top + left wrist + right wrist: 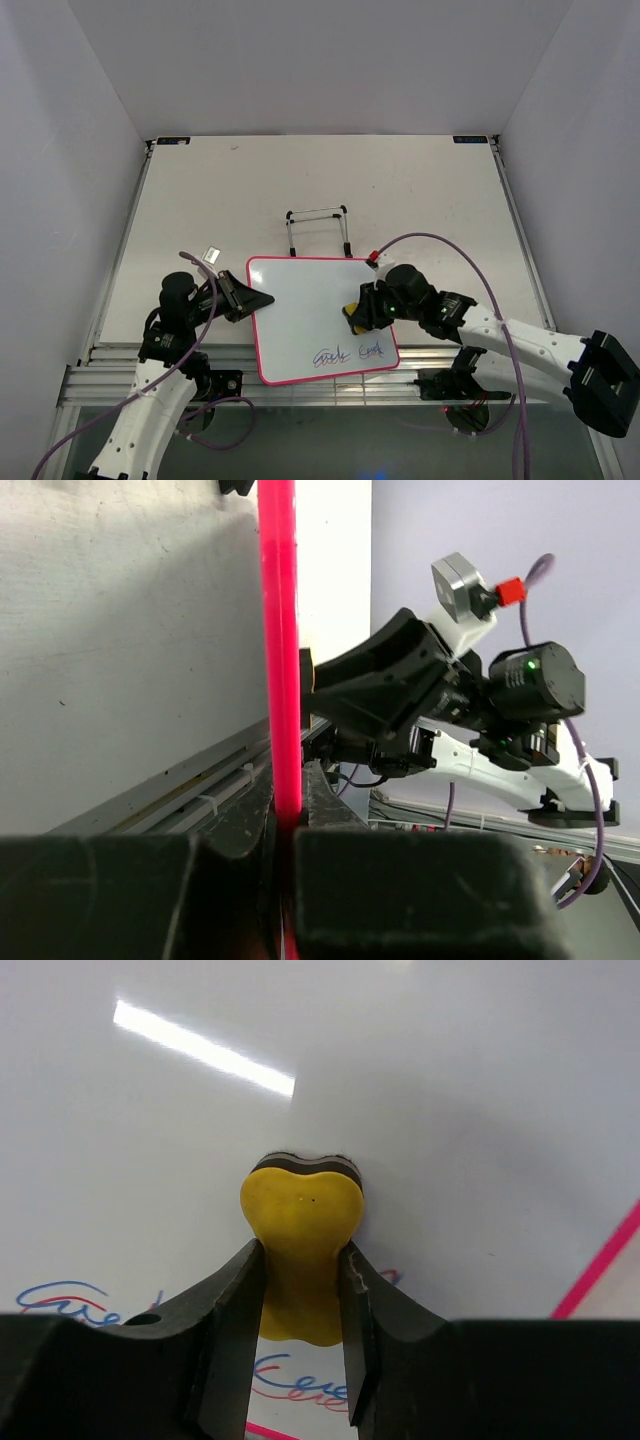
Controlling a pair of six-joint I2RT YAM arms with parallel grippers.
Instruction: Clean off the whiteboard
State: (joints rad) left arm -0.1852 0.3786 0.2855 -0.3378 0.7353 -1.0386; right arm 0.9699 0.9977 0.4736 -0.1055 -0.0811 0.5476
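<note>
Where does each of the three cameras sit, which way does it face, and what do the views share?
Top external: above and behind the arm bases, looking down at the table; both arms show, whiteboard between them.
Left wrist: on the left arm, sighting along the whiteboard's pink edge toward the right arm; left end effector shut on that edge.
Right wrist: looking down onto the whiteboard face; right end effector shut on the yellow eraser, scribbles nearby.
Shared: all three show the whiteboard.
</note>
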